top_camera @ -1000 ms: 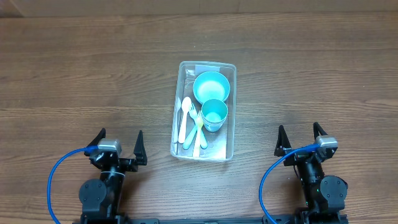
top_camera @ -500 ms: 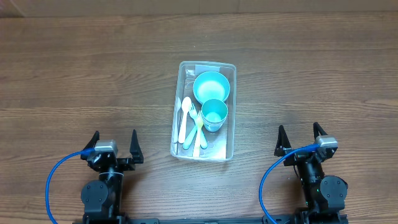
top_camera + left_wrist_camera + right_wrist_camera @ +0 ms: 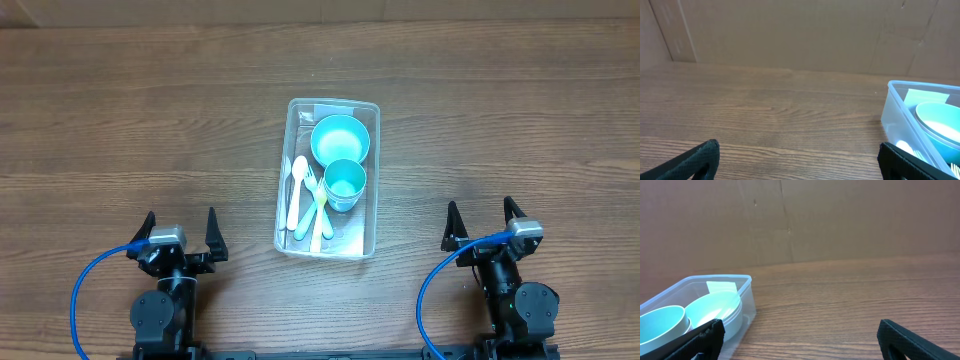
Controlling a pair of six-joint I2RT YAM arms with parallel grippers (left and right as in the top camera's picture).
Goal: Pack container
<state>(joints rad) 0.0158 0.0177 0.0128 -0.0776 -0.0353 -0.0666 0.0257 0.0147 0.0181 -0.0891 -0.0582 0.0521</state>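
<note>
black fingers [image 3: 695, 161] sit in the bottom corners of my left wrist feed, spread wide, with only bare wood between them. from overhead the left gripper [image 3: 180, 216] is parked at the near edge of the table [image 3: 130, 120], jaws gaping and nothing held. a blue cable [image 3: 77, 295] loops off its side. the right gripper [image 3: 480, 205] is also at the near edge, splayed wide and empty.

a bit further out, roughly midway between the two arms, is the container [image 3: 352, 236]. it's flat on the wood with its long side running away from me, well apart from both grippers. each wrist cam only catches a corner of it at the edge of the frame.

at the near end on the left, some pale cutlery lies lengthwise. there's a white spoon [image 3: 298, 188] and a yellowish fork [image 3: 318, 212] just beside it. there may be another piece tucked in there, but i can't tell for sure. to the right of those is a teal cup [image 3: 345, 182], upright. just behind it a teal bowl [image 3: 340, 138] fills the far end, and the two look like they're touching. a pale label [image 3: 326, 108] shows at the far wall of the tub.

past all that the wood runs on to a brown cardboard backdrop [image 3: 790, 30].
</note>
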